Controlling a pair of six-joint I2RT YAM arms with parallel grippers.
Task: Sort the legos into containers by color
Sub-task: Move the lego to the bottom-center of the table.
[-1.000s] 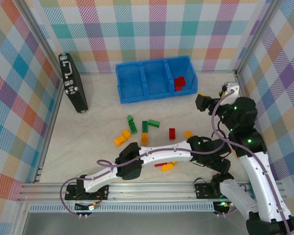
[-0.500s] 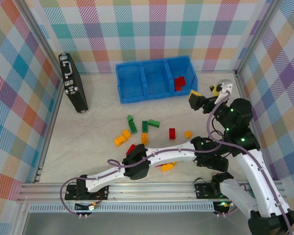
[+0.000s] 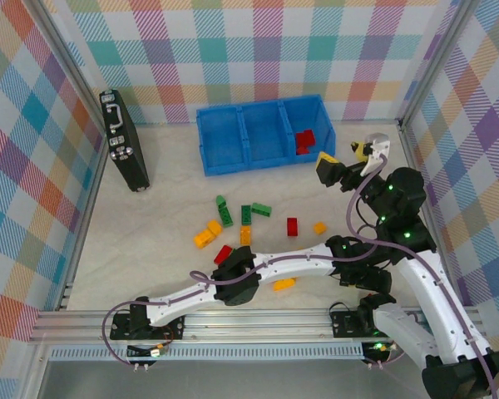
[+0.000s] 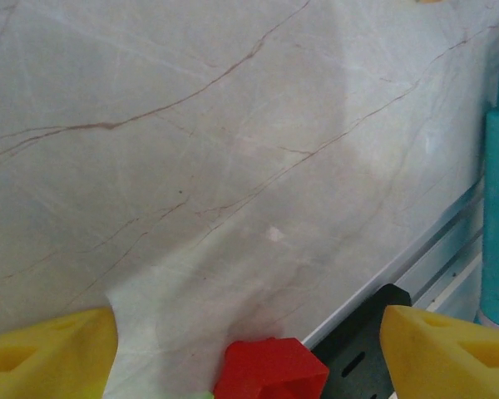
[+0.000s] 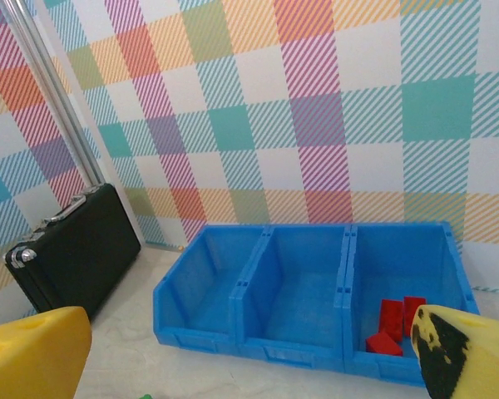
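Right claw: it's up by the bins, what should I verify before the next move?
1. Right claw carrying a brick: not ok; fingers wide apart, nothing between them.
2. Blue bins ahead of it: ok.
3. End bin with red bricks holds only red: ok.
4. Left claw open: ok; a red brick lies between its fingers.
5. Loose bricks all sorted: not ok.
6. Black case apart from the bins: ok.

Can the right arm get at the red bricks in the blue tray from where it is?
Probably yes. The right pincer sits open just by the right end of the tray, where the red bricks lie. It faces the tray with nothing in between.
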